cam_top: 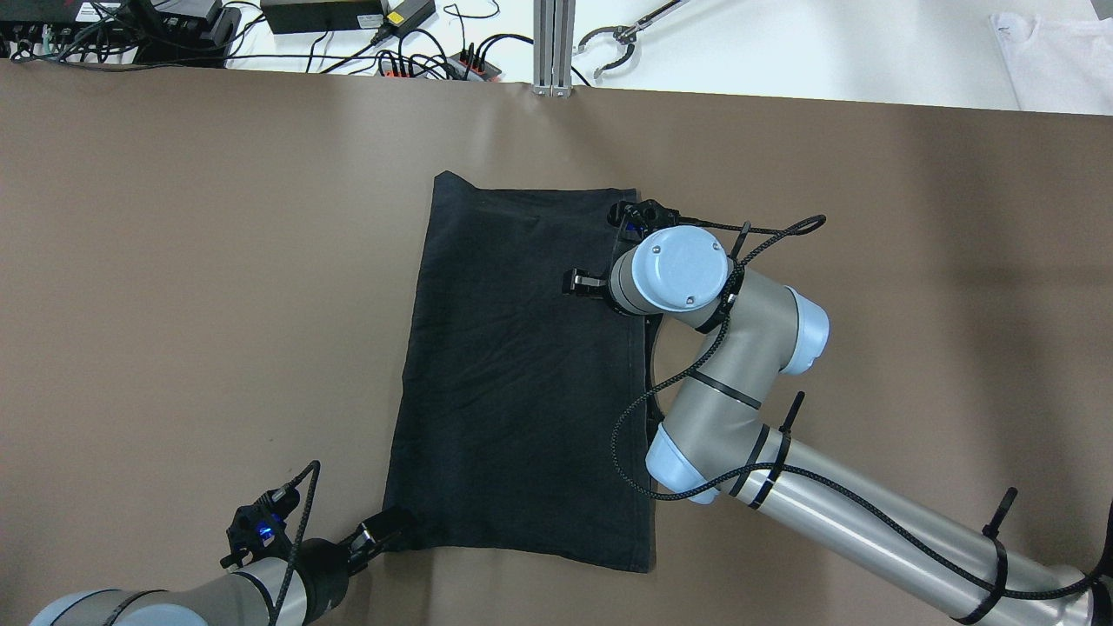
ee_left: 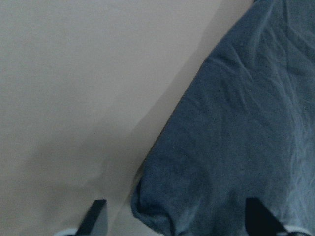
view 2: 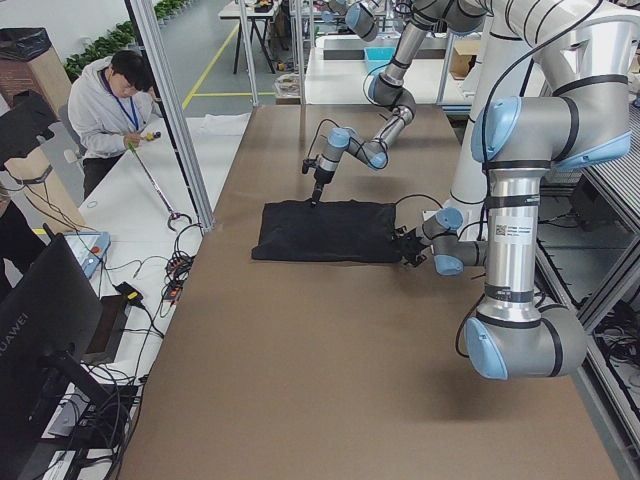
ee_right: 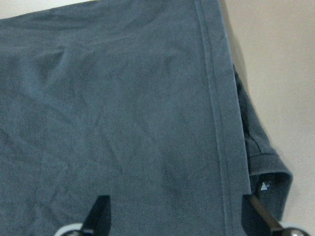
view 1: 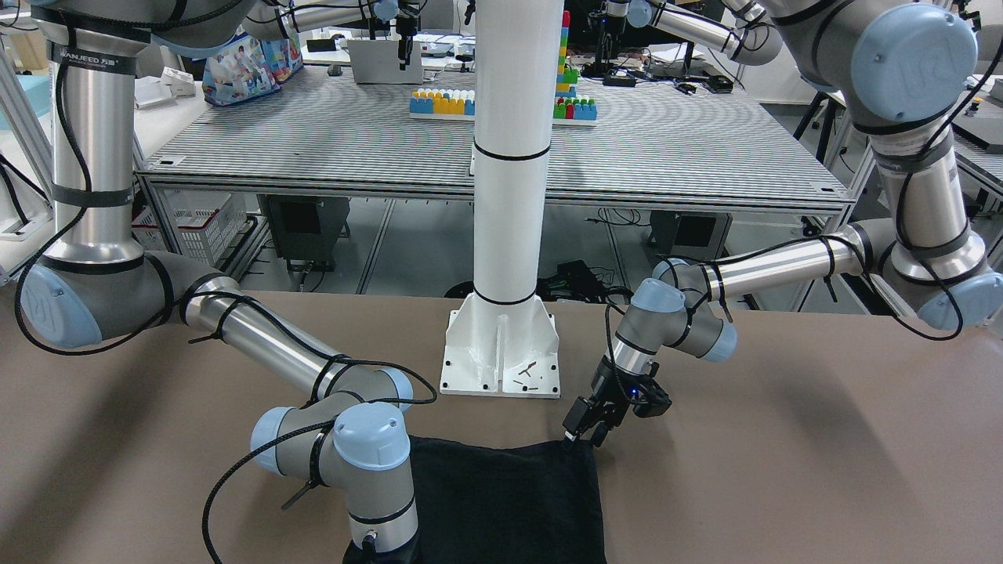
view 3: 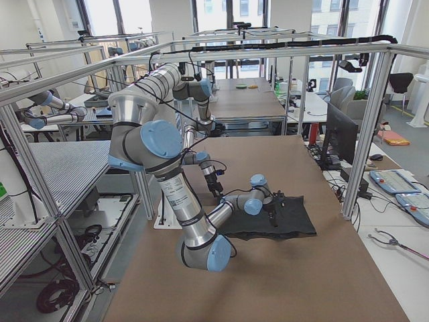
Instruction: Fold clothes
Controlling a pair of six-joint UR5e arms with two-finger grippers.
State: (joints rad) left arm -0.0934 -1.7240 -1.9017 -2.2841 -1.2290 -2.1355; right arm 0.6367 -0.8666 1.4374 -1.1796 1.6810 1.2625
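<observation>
The cloth (cam_top: pixel 522 374) lies spread on the brown desk (cam_top: pixel 174 304), about in its middle and in front of the white pole (view 1: pixel 505 196). It is dark and has a rectangular shape. Its long sides run from near to far, and there are some soft wrinkles on its surface.

The left claw (cam_top: pixel 383 532) is low at the near left corner of the cloth. In the left wrist view its two fingers (ee_left: pixel 96 216) stand wide apart, so the claw is released. The corner of the cloth lies between them, a little bunched and rounded. The left finger is over the bare desk and the right one is over the fabric. I cannot tell if the fingers touch the cloth.

The right arm reaches over the right side of the cloth, and its wrist stands above the far half of the right edge. In the overhead view the wrist hides part of the right claw (ee_right: pixel 177 219). In the right wrist view this claw is released too, with its fingers (ee_right: pixel 98 214) well apart and pointing down at the fabric. The hem (ee_right: pixel 216 98) of the right edge runs between them, closer to the right finger. A lower layer of the cloth shows beside the hem, past the right edge. I cannot tell if this claw touches the cloth.
</observation>
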